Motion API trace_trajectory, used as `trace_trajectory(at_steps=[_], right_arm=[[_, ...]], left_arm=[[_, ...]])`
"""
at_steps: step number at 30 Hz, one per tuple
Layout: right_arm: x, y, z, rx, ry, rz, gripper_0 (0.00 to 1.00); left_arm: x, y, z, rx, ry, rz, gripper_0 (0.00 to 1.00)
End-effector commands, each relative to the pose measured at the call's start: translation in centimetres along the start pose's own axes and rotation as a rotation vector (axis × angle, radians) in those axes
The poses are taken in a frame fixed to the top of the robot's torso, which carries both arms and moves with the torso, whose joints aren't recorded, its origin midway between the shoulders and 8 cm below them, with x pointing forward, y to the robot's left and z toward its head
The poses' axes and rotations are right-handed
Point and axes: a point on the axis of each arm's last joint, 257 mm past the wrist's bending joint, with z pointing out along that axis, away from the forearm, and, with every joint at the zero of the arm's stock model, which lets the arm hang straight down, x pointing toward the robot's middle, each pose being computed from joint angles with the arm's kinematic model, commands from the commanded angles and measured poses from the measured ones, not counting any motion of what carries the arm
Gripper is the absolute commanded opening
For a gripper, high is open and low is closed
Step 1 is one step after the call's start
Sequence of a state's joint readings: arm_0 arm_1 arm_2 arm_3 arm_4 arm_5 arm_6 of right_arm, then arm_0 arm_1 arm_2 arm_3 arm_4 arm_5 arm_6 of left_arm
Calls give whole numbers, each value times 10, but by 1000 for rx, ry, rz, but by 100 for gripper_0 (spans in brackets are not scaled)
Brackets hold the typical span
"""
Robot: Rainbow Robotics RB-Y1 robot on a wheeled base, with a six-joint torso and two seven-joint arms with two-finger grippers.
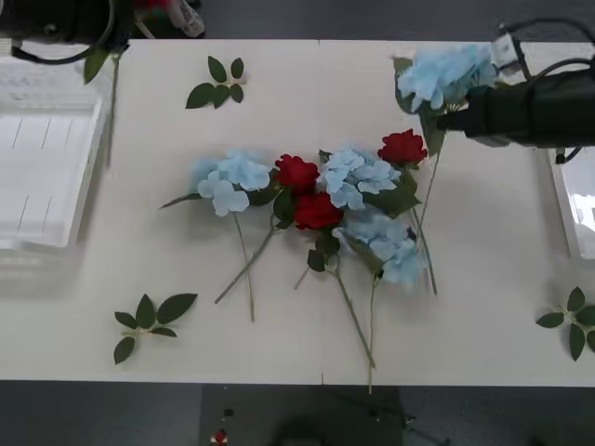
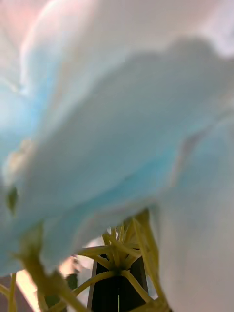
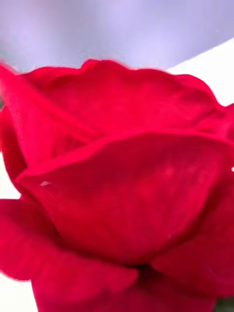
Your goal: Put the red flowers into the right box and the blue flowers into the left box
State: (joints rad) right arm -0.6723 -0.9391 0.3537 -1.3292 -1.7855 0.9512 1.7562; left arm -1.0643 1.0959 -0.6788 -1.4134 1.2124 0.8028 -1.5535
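**Both arms loaded, each flower on the wrong side**

Front view: my right gripper [image 1: 456,119] is at the far right of the tabletop [image 1: 483,316], with a blue hydrangea [image 1: 444,72] bunched at its tip; its stem hangs down toward the pile. The right box [image 1: 578,218] sits just near of that arm at the right edge. My left arm is at the far left corner, above the left box [image 1: 46,177], a green stem trailing from it. In the middle lie three red flowers [image 1: 297,173] tangled with the remaining blue flowers [image 1: 358,178].

Right wrist view: pale blue petals [image 2: 112,161] crowd the lens, yellow-green stalks below. My fingers are shut, and the bloom appears carried.

Left wrist view: a red rose [image 3: 122,195] sits right against the camera; finger spread is hidden here.

My judgement: blue belongs left and red right, so the arms must cross or trade. I should travel high so that the hanging stem does not snag the pile.
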Motion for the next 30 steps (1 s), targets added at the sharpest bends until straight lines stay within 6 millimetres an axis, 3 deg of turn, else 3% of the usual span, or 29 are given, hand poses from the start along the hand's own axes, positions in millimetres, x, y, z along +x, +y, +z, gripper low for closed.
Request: trace_trajectory(at_steps=[1,7,14,17,20,27,30], right_arm=[[-54,30,-38,-45,-92,-142,0],[-79,29,-71,-54,-177,-203,0],[-74,13,-76,-66,-203,-159,0],[-72,-1,-78,-33,-197,-157,0],[-65,-26,-78,31,-174,-157,0],[-46,-120,-90,337,-93,-240,0],[-34,-146,-95,428,-36,-279,0]], left_arm=[[-103,-70,-16,189,-295,-184,0],[-139,-108,-18,309,-423,-308,0],[-148,-116,-21,329,-454,-319,0],[-165,-139,-30,384,-493,-327,0],[-177,-162,-37,434,-520,-333,0],[-191,-200,-40,500,-555,-330,0],[-193,-224,-37,537,-557,-330,0]])
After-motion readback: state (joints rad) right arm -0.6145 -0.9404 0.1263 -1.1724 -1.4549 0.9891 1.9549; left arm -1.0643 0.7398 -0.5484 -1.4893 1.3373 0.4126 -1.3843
